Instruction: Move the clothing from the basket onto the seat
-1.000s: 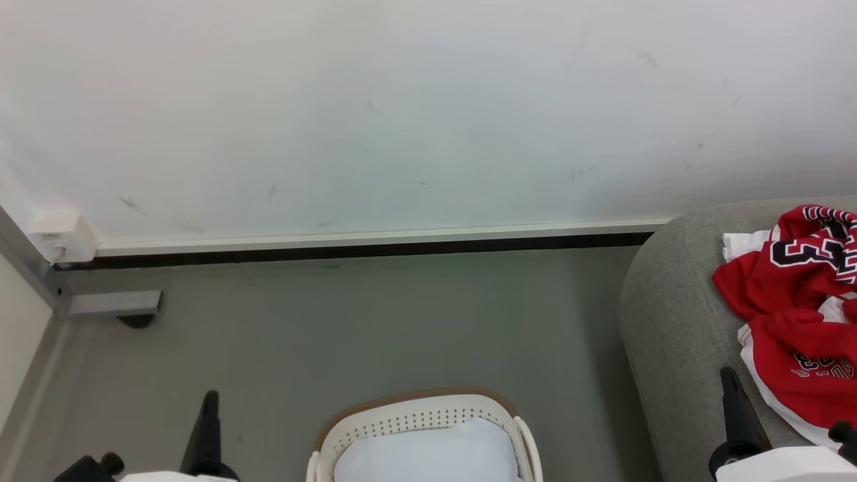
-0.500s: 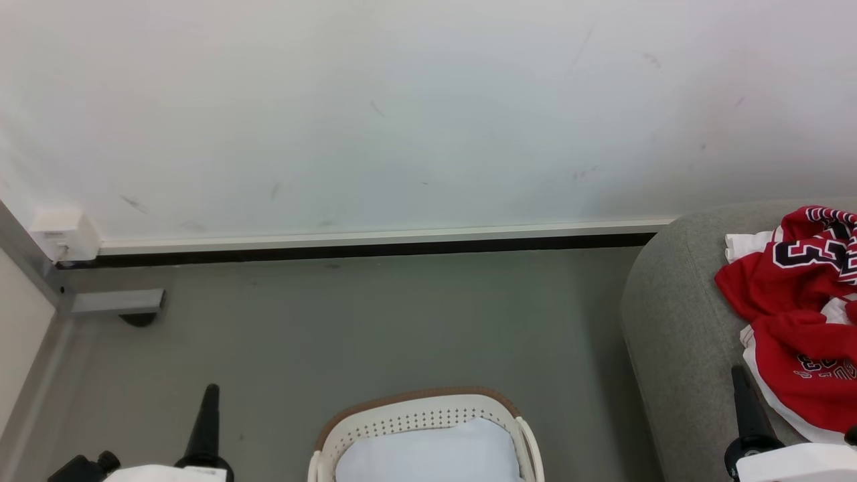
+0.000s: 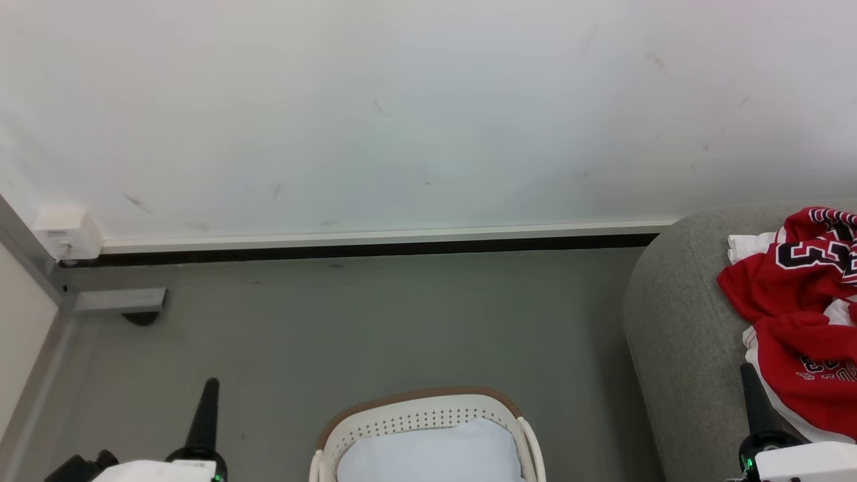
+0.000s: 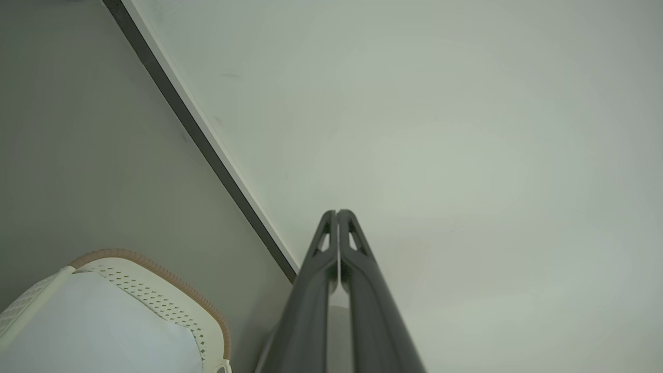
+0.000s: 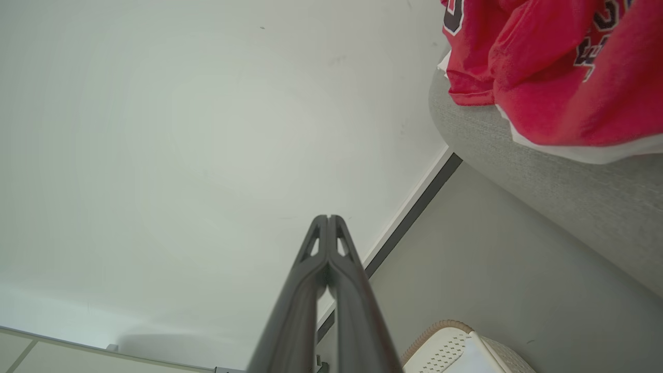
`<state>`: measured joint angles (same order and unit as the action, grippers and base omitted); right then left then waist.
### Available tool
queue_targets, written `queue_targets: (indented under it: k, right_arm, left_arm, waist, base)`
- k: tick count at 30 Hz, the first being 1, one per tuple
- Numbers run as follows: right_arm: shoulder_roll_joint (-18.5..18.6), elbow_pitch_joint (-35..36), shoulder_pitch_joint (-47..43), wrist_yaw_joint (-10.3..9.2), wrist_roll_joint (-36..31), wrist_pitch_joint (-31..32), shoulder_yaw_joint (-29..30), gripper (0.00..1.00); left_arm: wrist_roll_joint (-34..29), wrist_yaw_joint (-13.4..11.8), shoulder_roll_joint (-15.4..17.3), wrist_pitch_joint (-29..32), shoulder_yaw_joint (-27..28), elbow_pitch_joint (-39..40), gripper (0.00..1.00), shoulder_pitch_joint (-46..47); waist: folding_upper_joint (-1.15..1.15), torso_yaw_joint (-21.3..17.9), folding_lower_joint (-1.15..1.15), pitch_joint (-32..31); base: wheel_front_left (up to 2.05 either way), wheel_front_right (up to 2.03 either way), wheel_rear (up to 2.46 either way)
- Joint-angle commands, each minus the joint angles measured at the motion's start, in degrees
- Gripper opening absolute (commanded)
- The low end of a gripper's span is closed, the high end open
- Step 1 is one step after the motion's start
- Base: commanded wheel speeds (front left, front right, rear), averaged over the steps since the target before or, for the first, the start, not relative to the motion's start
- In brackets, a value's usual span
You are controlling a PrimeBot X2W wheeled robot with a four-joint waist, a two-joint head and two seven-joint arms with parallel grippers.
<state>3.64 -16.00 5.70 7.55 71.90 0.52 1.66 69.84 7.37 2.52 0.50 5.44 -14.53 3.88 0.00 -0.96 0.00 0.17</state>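
Wrapping up, judging by the head view: the clothing (image 3: 797,314) lies heaped on the seat (image 3: 676,321), and the basket (image 3: 415,416) holds just its pale pad (image 3: 428,448) where visible. Left wrist view: your left hand (image 4: 337,215) has its fingers pressed together, empty, beside the basket. Right wrist view: your right hand (image 5: 328,220) is likewise closed and empty, near the seat. Next, you probably check the basket's hidden near part, then park both arms.

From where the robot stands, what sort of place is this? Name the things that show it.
Probably a home-like indoor room: a grey upholstered seat with red clothing on it, a laundry basket on the floor, a white wall with baseboard.
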Motion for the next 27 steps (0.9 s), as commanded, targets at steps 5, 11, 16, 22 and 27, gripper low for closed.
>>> queue_targets:
  k: [5, 11, 16, 22, 27]
  right_arm:
    - [0.01, 0.85, 0.82, -0.07, 3.3, 0.87, 0.86, 0.0]
    - [-0.11, 1.04, 0.82, -0.08, 6.09, 1.67, 1.54, 0.0]
    - [-0.17, 1.16, 0.81, -0.08, 7.69, 2.19, 1.91, 0.0]
    - [-0.27, 1.33, 0.81, -0.09, 10.2, 3.0, 2.46, 0.0]
    - [-0.36, 1.5, 0.81, -0.09, 12.33, 3.57, 2.97, 0.0]
  left_arm:
    - [3.7, 0.14, 0.47, 1.03, 0.43, 0.5, 0.0, 1.25]
    - [6.62, 0.15, 0.49, 1.84, 0.56, 0.51, 0.0, 1.5]
    - [8.65, 0.16, 0.49, 2.36, 0.64, 0.53, 0.0, 1.65]
    - [11.24, 0.17, 0.5, 3.14, 0.74, 0.54, 0.0, 1.85]
    - [13.43, 0.18, 0.51, 3.69, 0.82, 0.55, 0.0, 1.97]
  waist:
    - [0.0, 0.11, 0.0, 0.0]
    - [0.0, 0.22, 0.0, 0.0]
    - [0.0, 0.29, 0.0, 0.0]
    - [0.0, 0.41, 0.0, 0.0]
    - [0.0, 0.5, 0.0, 0.0]
  base:
    - [0.0, 0.0, 0.0]
    - [0.0, 0.0, 0.0]
    - [0.0, 0.0, 0.0]
    - [0.0, 0.0, 0.0]
    - [0.0, 0.0, 0.0]
